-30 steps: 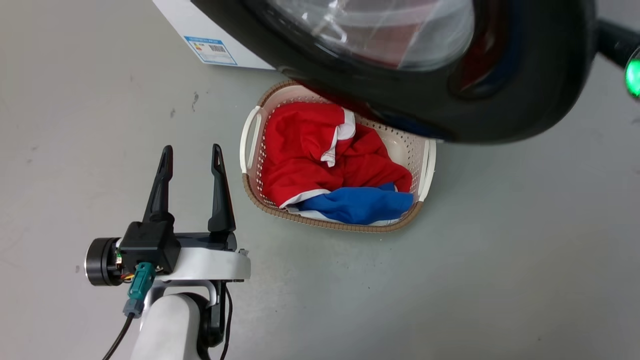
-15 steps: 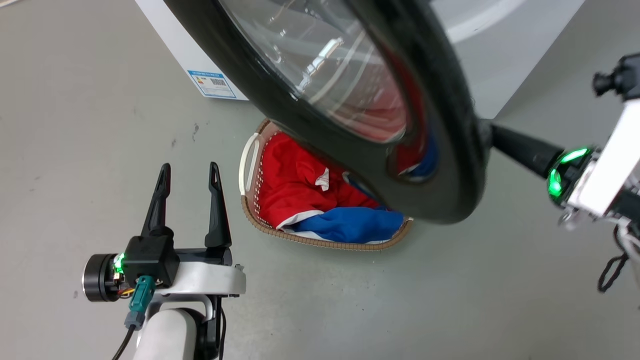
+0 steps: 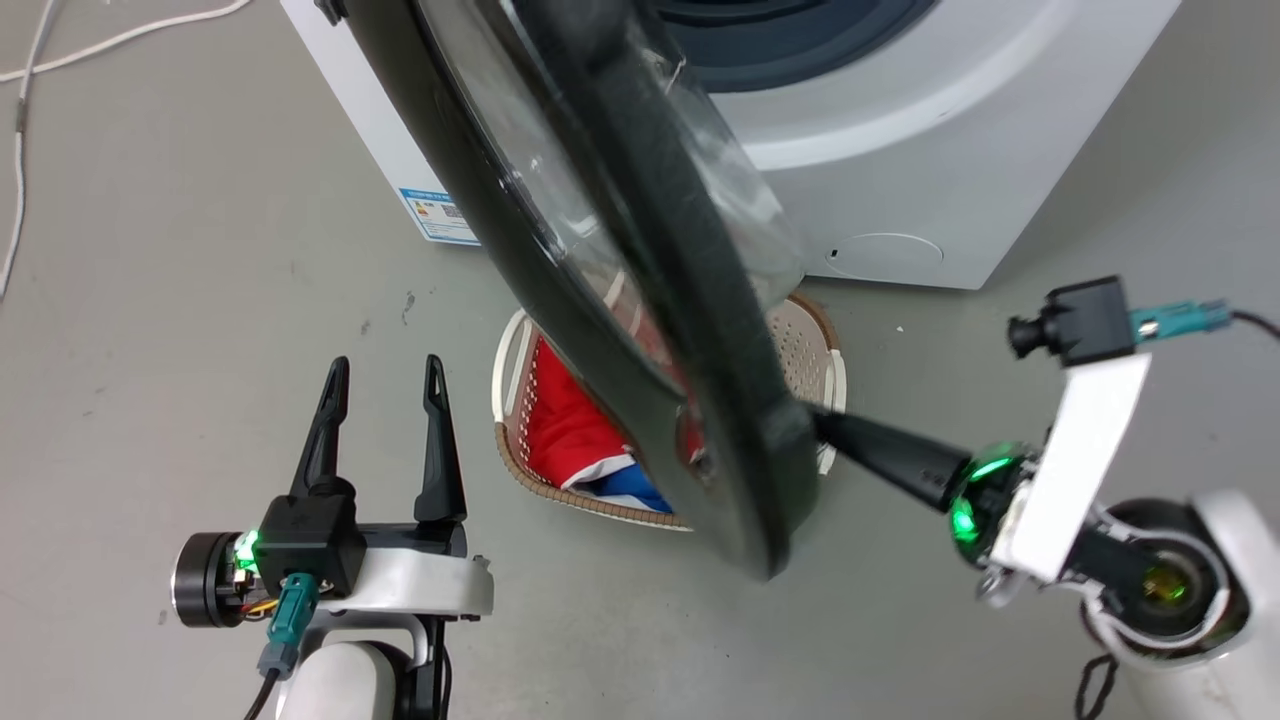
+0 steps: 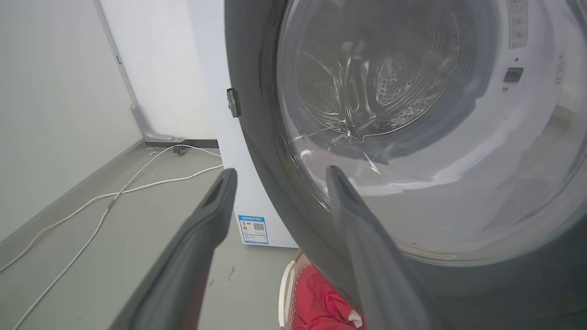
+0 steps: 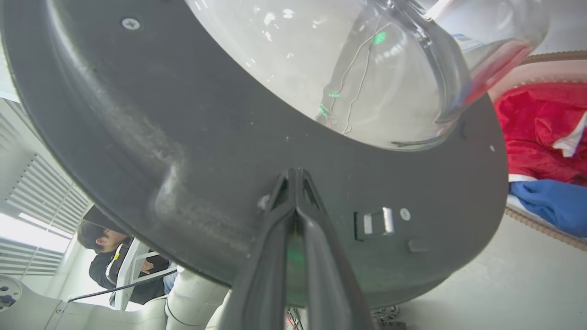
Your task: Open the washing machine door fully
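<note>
1. Right gripper (image 3: 820, 420): fingers closed flat together, holding nothing. The tips are pressed on the inner face of the washing machine door (image 3: 690, 300) near its lower rim, centre-right of the head view. The right wrist view confirms it, with the tips touching black plastic just left of the latch (image 5: 373, 222).
2. Change over the last second: the door lay broad across the top of the head view, glass towards me. I now see it nearly edge-on, a dark band from upper left to lower centre.
3. My camera also shifted, since the blue sticker (image 3: 440, 215) and laundry basket (image 3: 800, 345) slid down the frame. Even so, the washing machine (image 3: 900, 180) now shows its uncovered opening at the top, so the door has truly swung out.
4. The right gripper was barely inside the right edge a second ago; it is now well in frame, behind the door.
5. Left gripper (image 3: 383, 372): fingers well apart, empty, lower left, unchanged.
6. Judgement: the door is roughly halfway and not yet fully open. I should continue pushing it towards frame left.
7. Risks: the closed tips may slide on the glossy plastic. The door's path passes over the basket and heads towards the left gripper.
</note>
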